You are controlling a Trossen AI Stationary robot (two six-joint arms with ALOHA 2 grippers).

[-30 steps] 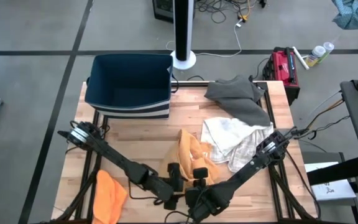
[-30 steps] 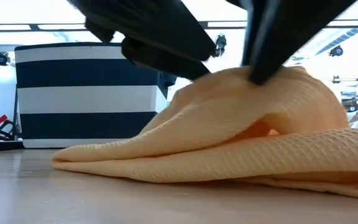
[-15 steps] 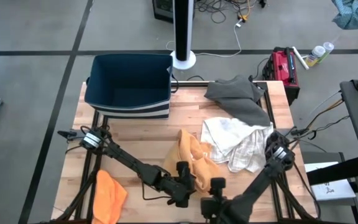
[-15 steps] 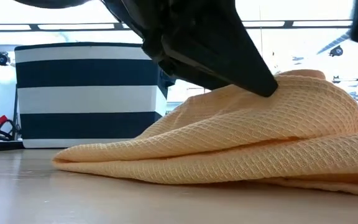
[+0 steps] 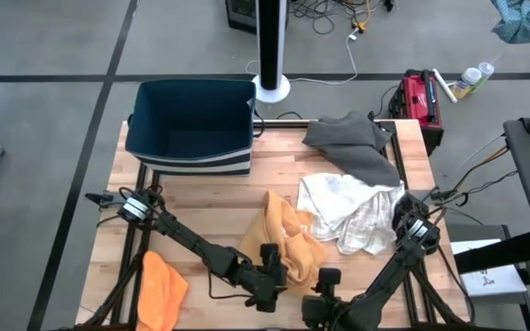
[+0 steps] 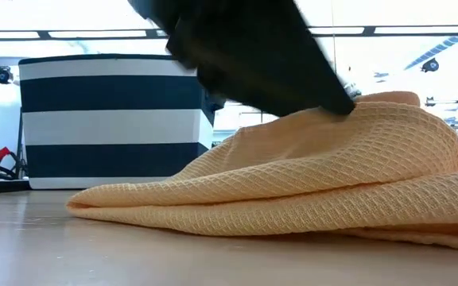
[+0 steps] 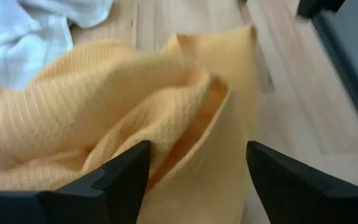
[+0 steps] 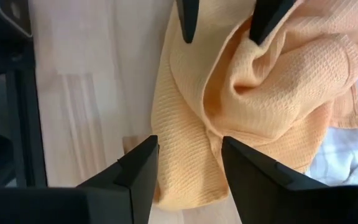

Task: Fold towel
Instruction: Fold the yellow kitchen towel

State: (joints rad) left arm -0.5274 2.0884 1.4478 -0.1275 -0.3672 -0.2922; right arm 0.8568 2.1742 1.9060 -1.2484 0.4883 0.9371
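The yellow waffle towel (image 5: 288, 230) lies crumpled in a low heap on the wooden table, near the middle of its front half; the low view shows its layered folds (image 6: 308, 183). My left gripper (image 5: 271, 262) is open at the heap's near left side, a raised fold (image 7: 191, 118) lying ahead between its fingers. My right gripper (image 5: 325, 279) is open and hangs above the towel's near edge (image 8: 185, 124), with nothing between its fingers. My left gripper comes slanting down from the table's near left with its fingers spread. In the low view one fingertip (image 6: 342, 102) meets the top of the towel's heap (image 6: 372, 115). In the right wrist view both fingertips (image 8: 188, 31) stand at the folds. The towel rests slack on the table.
A navy-and-white striped basket (image 5: 191, 124) stands at the far left. A white towel (image 5: 348, 207) lies right of the yellow one, and a grey towel (image 5: 352, 142) lies beyond it. An orange cloth (image 5: 164, 285) sits at the near left edge.
My right gripper has drawn back from the top of the towel toward the table's near right and has rolled at the wrist. My left gripper has moved a little right, onto the heap. The towel's lifted fold has settled down onto the layers under it.
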